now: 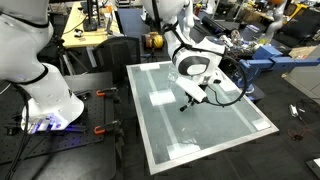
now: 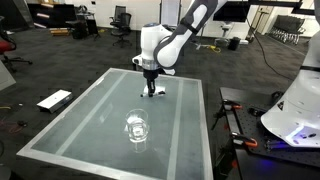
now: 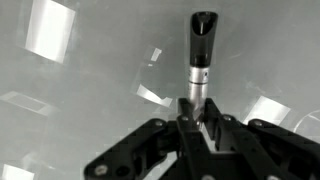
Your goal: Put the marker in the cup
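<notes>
Reaches over the counter [image 2: 90, 125] with the white arm [image 2: 160, 45] folded sharply at the elbow, wrist turned straight down in both exterior views. Hangs the gripper [image 2: 153, 91] low over the far part of the counter, close to the surface; contact with it: cannot tell. Clamps the marker [image 3: 201, 50] in the wrist view, black fingers drawn in narrow on its lower barrel, the rest of the stick jutting out past the fingertips. Marker: slim, round, dark and slightly flared at the free end, paler grey and ringed toward the fingers. Cup [image 2: 137, 128]: upright on the counter, apart from the gripper and nearer the camera, round, clear, colourless, glinting at the rim. Counter: flat grey sheet, glossy, patched with bright reflections, edged by a pale frame. Gripper: black, angular, open linkage of bars. Arm shells: smooth, rounded, white, with dark joints between the links
</notes>
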`<state>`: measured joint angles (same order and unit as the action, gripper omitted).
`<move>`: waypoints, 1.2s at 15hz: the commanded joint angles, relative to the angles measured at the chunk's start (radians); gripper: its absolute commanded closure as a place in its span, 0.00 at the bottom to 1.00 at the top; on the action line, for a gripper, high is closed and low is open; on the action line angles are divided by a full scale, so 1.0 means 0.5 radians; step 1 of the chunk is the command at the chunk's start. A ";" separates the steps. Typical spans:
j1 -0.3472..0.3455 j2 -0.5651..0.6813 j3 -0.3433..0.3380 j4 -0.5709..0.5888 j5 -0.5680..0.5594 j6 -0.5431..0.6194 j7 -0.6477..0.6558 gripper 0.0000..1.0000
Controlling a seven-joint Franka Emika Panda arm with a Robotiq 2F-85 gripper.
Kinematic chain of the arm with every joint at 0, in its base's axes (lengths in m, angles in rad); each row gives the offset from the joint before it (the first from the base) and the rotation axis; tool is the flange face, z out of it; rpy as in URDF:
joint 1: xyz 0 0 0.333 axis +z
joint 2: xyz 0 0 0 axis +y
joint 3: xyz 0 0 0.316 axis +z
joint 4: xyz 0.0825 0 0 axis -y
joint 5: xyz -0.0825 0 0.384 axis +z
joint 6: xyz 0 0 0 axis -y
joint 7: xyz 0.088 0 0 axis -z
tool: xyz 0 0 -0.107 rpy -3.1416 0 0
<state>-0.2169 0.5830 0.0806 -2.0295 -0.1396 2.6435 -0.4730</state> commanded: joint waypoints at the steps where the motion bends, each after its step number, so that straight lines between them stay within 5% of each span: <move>1: 0.041 -0.116 -0.013 0.032 0.054 -0.228 0.048 0.95; 8: 0.216 -0.305 -0.109 0.010 0.025 -0.393 0.440 0.95; 18: 0.638 -0.333 -0.206 -0.002 -0.013 -0.310 1.418 0.95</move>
<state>0.0398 0.4500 0.0153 -2.0068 -0.1319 2.4742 0.1102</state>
